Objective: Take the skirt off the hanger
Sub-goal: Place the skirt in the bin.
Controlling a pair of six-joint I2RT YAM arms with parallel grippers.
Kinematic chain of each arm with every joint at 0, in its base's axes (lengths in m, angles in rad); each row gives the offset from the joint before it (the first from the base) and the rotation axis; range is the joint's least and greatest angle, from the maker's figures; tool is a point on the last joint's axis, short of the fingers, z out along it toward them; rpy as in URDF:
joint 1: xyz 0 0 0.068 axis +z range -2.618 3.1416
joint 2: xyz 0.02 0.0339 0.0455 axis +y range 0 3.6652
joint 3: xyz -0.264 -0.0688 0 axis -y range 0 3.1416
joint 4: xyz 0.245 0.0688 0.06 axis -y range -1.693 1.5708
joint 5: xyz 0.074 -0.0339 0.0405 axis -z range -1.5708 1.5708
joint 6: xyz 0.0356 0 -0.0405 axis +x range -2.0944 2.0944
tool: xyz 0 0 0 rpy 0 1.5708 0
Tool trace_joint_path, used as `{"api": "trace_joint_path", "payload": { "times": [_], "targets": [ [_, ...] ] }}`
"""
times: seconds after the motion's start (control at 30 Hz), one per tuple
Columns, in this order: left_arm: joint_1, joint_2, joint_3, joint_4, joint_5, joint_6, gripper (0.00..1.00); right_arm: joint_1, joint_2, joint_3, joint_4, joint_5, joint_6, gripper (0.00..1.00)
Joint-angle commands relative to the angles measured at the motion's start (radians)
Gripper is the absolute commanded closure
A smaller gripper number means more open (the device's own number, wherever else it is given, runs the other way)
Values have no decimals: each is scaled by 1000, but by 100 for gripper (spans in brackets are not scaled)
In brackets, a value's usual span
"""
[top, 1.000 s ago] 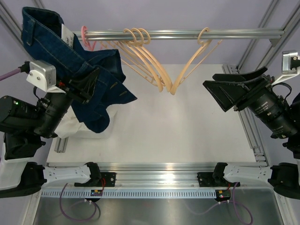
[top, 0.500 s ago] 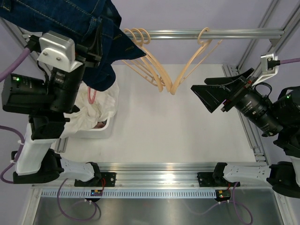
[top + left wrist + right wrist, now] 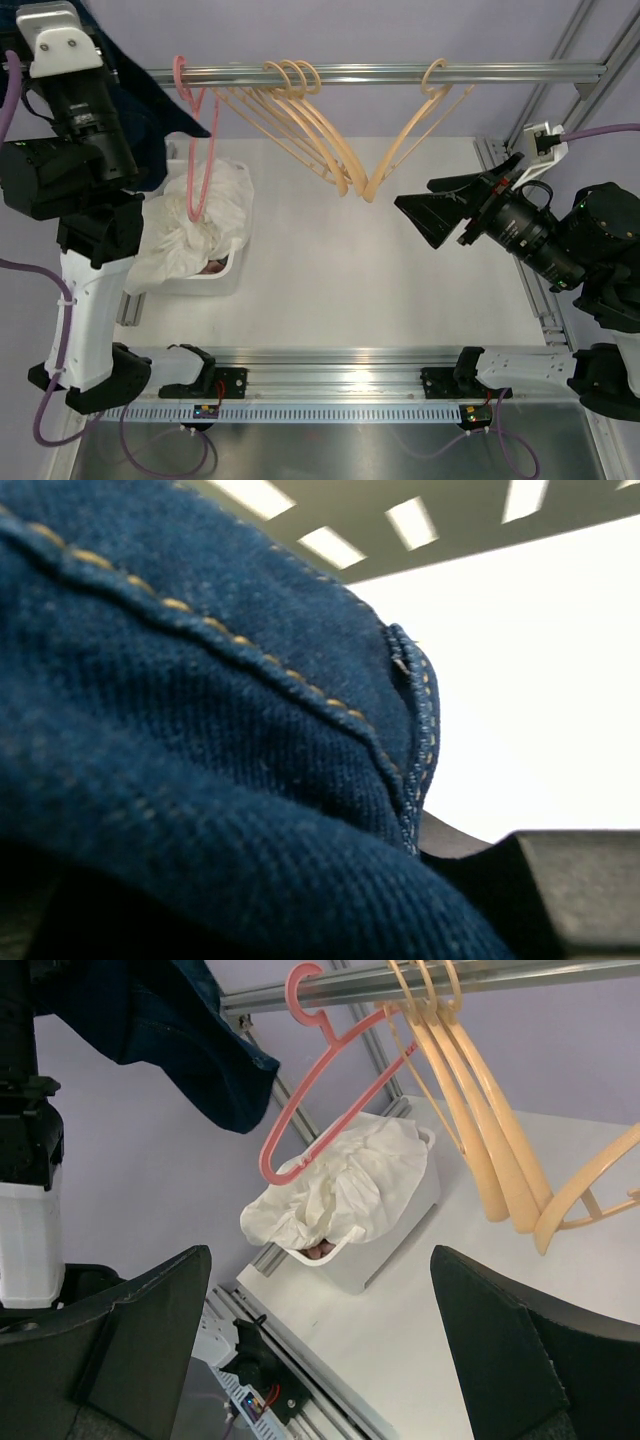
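Observation:
The dark blue denim skirt (image 3: 150, 110) hangs from my left gripper at the top left, clear of the hanger. It covers the left and lower part of the left wrist view (image 3: 200, 730), and one dark finger (image 3: 570, 880) shows under it. The right wrist view shows it dangling at the upper left (image 3: 190, 1050). The pink hanger (image 3: 195, 150) hangs bare on the rail (image 3: 400, 72) and also shows in the right wrist view (image 3: 320, 1100). My right gripper (image 3: 420, 200) is open and empty at mid right, facing left, with its jaws wide apart (image 3: 320, 1340).
A white bin (image 3: 225, 285) with crumpled white cloth (image 3: 200, 225) stands on the table below the pink hanger. Several beige hangers (image 3: 320, 130) hang mid-rail and another (image 3: 410, 130) to their right. Frame posts stand at the right edge.
My left arm has lifted the skirt up and to the left, off the pink hanger, which now hangs bare. My right gripper has shifted slightly left.

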Motion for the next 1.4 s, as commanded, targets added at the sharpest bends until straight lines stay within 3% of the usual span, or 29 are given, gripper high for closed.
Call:
{"api": "trace_joint_path", "payload": {
  "times": [0.0,0.1,0.33,0.57,0.67,0.93,1.23,1.37],
  "targets": [
    [202,-64,-73,18,-8,-302,100,4,24,17,-29,-2,-35,0],
    [293,-145,-217,49,35,-410,100,4,38,25,-49,-9,-46,0],
    [327,-185,-351,-107,-52,-511,100,4,18,68,-83,-35,-38,1],
    [412,-202,-602,-261,-22,-805,100,5,-19,74,-109,-45,-5,1],
    [454,-219,-718,-229,26,-864,100,5,-40,85,-152,-35,0,1],
    [509,-183,-848,-227,133,-999,100,5,-98,91,-190,3,6,1],
    [534,-60,-969,-316,510,-1341,100,4,-131,67,-187,17,21,1],
    [534,-49,-1029,-321,594,-1529,100,5,-143,60,-183,23,28,0]
  ]
}}
